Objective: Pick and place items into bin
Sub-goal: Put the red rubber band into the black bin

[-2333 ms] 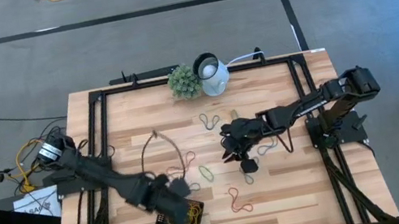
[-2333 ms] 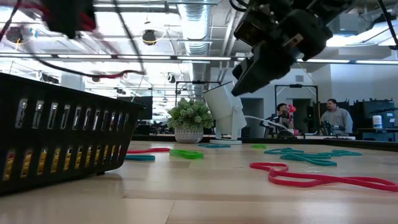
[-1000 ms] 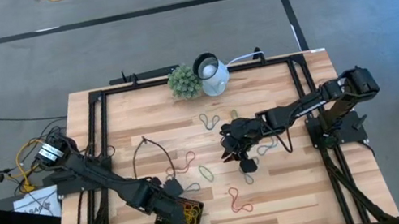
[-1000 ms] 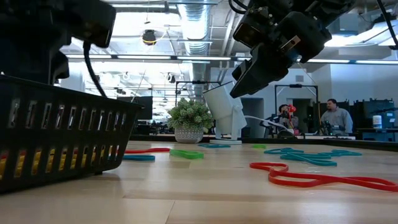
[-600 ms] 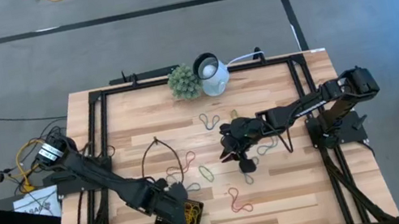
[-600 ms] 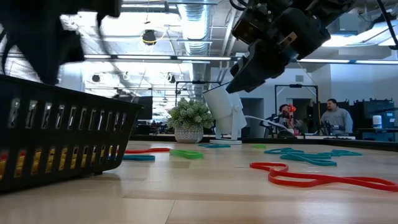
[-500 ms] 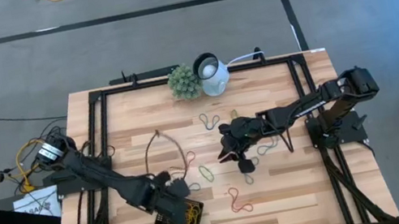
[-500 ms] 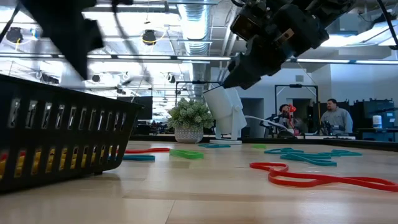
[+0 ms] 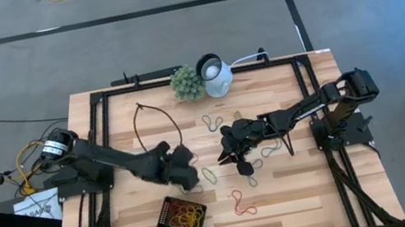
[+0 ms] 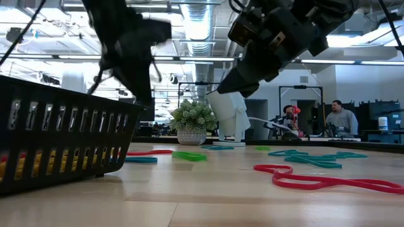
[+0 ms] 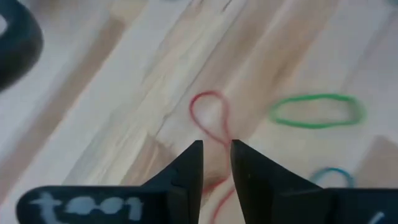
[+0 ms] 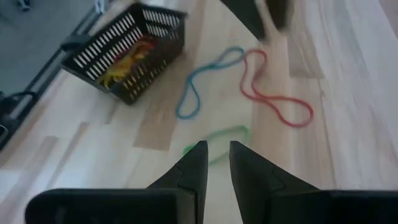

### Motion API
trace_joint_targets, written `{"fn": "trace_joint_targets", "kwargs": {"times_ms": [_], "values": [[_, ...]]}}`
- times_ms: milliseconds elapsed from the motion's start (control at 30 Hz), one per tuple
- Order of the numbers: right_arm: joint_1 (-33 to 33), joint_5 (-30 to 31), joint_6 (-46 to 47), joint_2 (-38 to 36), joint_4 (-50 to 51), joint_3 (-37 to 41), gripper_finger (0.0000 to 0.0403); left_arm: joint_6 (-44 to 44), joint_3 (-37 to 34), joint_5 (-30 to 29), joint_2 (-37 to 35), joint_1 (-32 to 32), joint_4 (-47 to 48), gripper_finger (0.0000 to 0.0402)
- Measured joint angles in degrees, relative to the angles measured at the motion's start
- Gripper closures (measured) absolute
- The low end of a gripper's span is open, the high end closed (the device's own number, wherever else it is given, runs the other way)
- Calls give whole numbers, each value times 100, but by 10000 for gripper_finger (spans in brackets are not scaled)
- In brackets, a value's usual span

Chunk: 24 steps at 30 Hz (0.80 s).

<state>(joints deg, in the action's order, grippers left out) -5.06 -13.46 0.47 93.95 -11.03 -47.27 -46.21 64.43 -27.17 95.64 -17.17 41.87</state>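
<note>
The black slotted bin (image 9: 180,216) sits near the table's near edge with yellow, orange and red bands inside; the right wrist view shows it too (image 12: 127,53). Loose bands lie flat on the wood: a red loop (image 11: 210,115), a green one (image 11: 316,110), a blue one (image 12: 208,81) and another red one (image 9: 241,201). My left gripper (image 9: 183,171) hovers just above the first red loop, fingers (image 11: 216,146) a narrow gap apart, touching nothing. My right gripper (image 9: 231,158) hangs over the table's middle, also narrowly open (image 12: 216,148) and empty.
A green plant ball (image 9: 187,83) and a white lamp-like object (image 9: 215,74) stand at the far edge. More bands (image 9: 271,149) lie near the middle (image 9: 212,120) and under the right arm. A black frame (image 9: 97,107) borders the table. People sit far behind (image 10: 341,120).
My left gripper has come down a little from over the bin and swung toward the far edge and the right, and is now above the red loop near the table's middle. My right gripper has drifted slightly toward the left. The bin and loose bands have stayed put.
</note>
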Motion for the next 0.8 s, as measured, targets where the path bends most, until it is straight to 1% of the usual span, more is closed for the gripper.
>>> {"fn": "trace_joint_targets", "kwargs": {"times_ms": [100,200,333,467,667,800], "values": [[-9,-4,2,0,6,0,340,8,-454,413,2,298,-583,330],[-9,0,1,0,29,-1,340,256,-830,797,2,479,-1400,330],[-9,3,-28,4,26,-2,340,589,-1134,990,4,599,-2137,330],[-4,12,-36,7,-52,-4,340,653,-1328,1004,4,716,-2230,323],[-4,16,-54,7,-310,-17,340,512,-1565,1040,4,794,-2281,300],[-4,18,-89,7,-308,-17,340,507,-1664,1053,7,790,-2649,285]]}}
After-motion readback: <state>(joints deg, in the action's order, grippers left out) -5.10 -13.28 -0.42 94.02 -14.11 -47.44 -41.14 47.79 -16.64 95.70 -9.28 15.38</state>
